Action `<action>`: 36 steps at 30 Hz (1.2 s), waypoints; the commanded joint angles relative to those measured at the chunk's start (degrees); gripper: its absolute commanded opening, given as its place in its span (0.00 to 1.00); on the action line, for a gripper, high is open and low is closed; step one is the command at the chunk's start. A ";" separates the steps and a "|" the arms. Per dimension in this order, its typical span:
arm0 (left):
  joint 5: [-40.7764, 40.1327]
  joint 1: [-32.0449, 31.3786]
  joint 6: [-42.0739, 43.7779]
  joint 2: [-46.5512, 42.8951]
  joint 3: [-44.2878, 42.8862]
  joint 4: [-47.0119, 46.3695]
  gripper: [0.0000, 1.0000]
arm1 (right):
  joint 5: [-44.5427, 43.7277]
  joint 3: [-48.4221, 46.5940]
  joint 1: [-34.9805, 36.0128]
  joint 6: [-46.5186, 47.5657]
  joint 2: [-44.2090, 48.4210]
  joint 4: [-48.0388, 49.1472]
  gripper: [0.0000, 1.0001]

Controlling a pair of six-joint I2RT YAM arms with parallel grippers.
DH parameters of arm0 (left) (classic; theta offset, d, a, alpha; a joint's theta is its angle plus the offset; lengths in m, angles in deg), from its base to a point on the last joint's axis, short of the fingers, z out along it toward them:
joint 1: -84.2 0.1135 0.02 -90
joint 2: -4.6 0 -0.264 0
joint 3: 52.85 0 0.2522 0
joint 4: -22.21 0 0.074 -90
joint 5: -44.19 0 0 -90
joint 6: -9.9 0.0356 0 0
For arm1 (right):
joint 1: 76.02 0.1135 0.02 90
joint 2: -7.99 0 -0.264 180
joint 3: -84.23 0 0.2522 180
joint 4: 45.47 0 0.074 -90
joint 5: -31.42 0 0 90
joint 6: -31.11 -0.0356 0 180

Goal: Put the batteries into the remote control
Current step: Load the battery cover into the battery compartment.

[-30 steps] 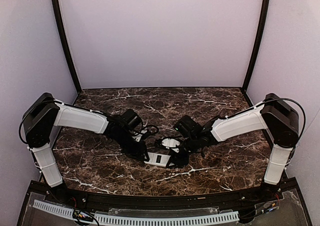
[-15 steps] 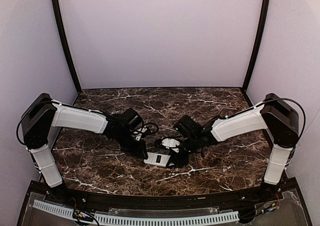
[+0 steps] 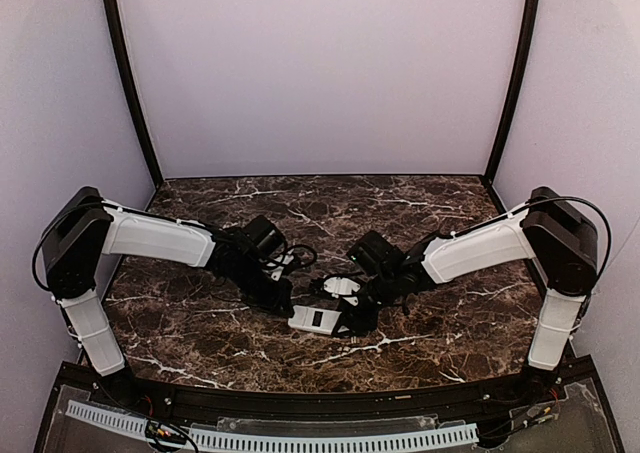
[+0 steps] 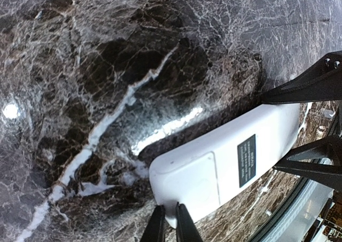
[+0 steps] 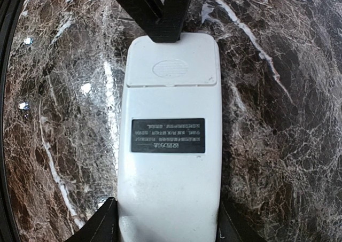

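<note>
Since a second earlier, the left arm had drawn slightly outward and the left gripper [image 3: 287, 298] had eased back from the near end of the remote control [image 3: 318, 319], which itself had not shifted. The remote lay back-up on the marble table [image 3: 200, 323] between the two arms, its battery cover [image 5: 171, 60] in place and a dark label [image 5: 168, 135] showing. The left gripper's fingers [image 4: 184, 226] were pinched nearly together at the cover end, holding nothing, while the right gripper [image 5: 166, 226] was clamped across the sides of the opposite end.
</note>
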 commanded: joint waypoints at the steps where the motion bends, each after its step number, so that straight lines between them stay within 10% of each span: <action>1: 1.41 -1.40 -0.71 4.13 2.99 1.90 0.09 | 1.83 0.02 0.41 0.59 -2.02 -1.65 0.19; 36: 13.45 -6.33 -2.52 9.13 3.04 -5.06 0.07 | 0.40 0.77 0.41 0.83 -2.63 1.48 0.02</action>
